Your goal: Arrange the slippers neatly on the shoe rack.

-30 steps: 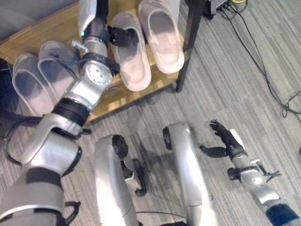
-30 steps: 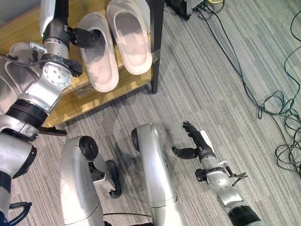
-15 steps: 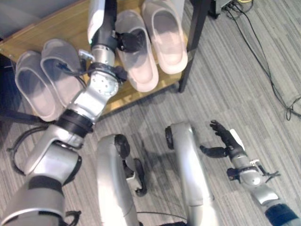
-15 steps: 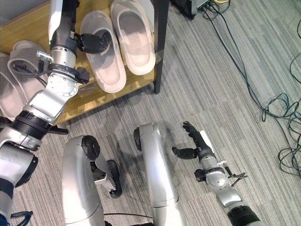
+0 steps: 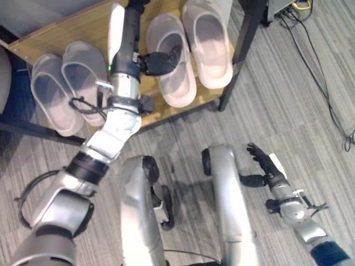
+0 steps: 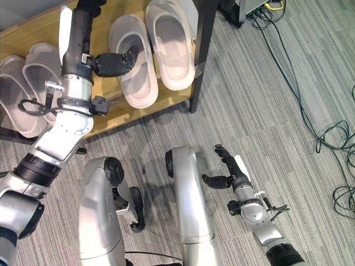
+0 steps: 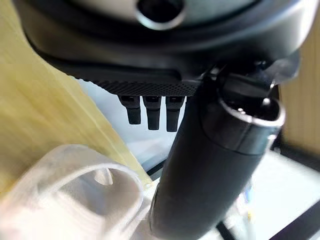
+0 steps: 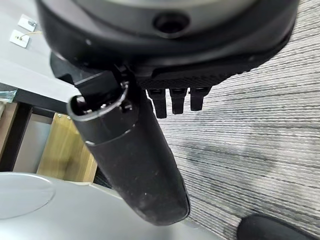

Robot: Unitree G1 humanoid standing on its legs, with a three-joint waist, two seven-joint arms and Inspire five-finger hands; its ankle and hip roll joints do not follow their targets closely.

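Two pale pink slippers lie side by side on the wooden shoe rack (image 5: 55, 41). My left hand (image 5: 158, 62) hovers beside the nearer pink slipper (image 5: 176, 83), open, its straight fingers pointing past it. In the left wrist view the translucent strap (image 7: 75, 195) sits just past the thumb (image 7: 215, 165). The other pink slipper (image 5: 211, 44) lies right beside it. Two grey slippers (image 5: 47, 97) (image 5: 83, 75) lie as a pair at the rack's left end. My right hand (image 5: 266, 169) hangs open low over the carpet, holding nothing.
A black rack leg (image 5: 238, 55) stands at the shelf's right end. Black cables (image 6: 310, 111) trail over the grey striped carpet on the right, running to a device (image 5: 288, 6) at the far edge.
The whole picture has shifted as the camera moved. My left arm has straightened further over the rack, its hand moving forward beside the pink slipper. The right hand has stayed put.
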